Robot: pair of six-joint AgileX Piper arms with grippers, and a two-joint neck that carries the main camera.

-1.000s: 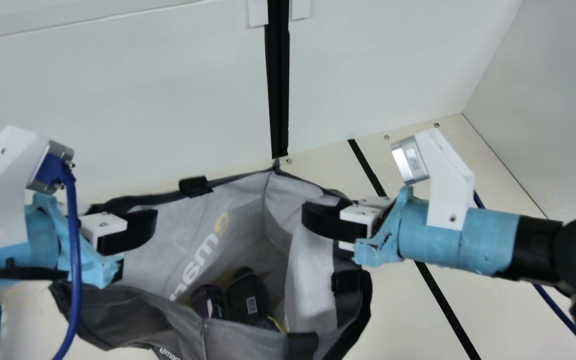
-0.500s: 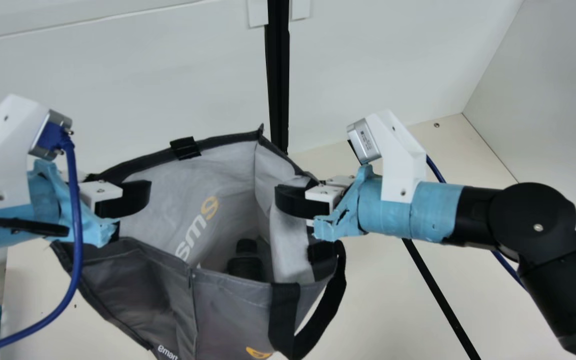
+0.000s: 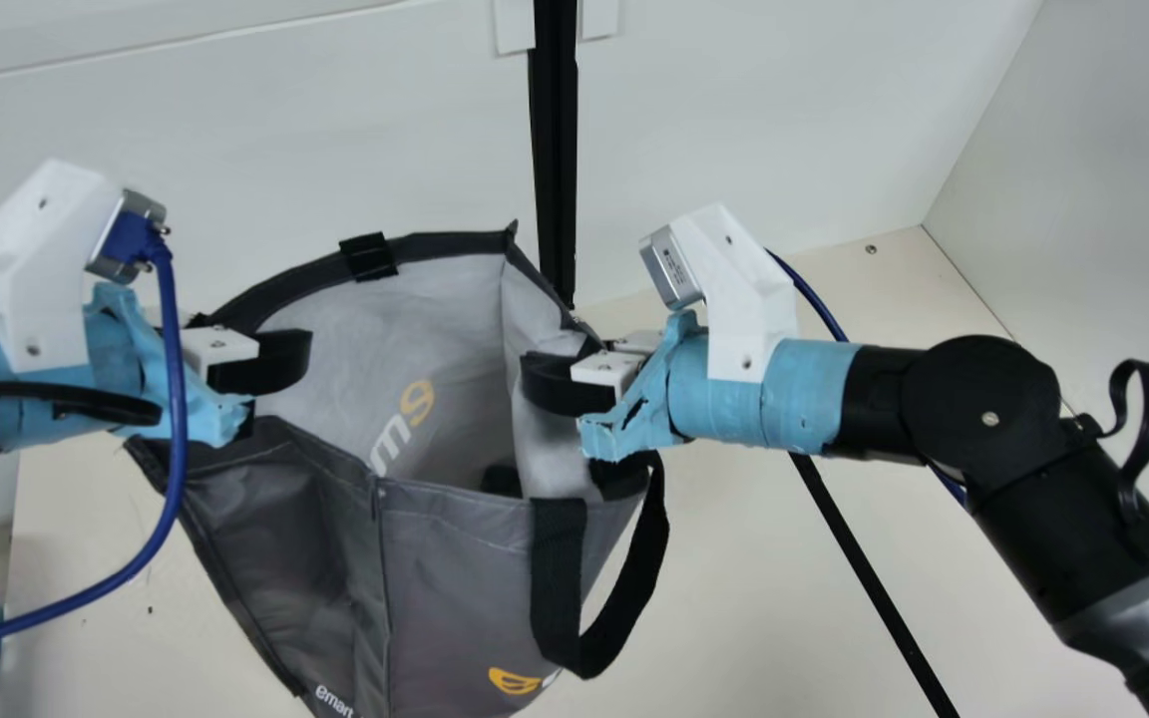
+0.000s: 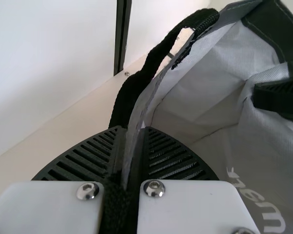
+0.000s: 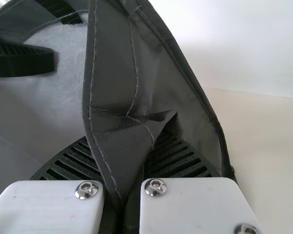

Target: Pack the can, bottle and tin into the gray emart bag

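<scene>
Jaws of the left gripper [image 4: 133,129] and right gripper [image 5: 125,139] clamp opposite sides of the gray emart bag [image 3: 470,548], a dark item [image 3: 501,480] inside, between and below them, so settling the bag seems in hand, needing level lowering next.

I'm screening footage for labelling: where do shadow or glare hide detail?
Main view: shadow deep inside the gray bag, nearly swallowing a dark item. Left wrist view: small glints on the screws. Right wrist view: slight sheen on the folded fabric, wall bright and nearly featureless.
</scene>
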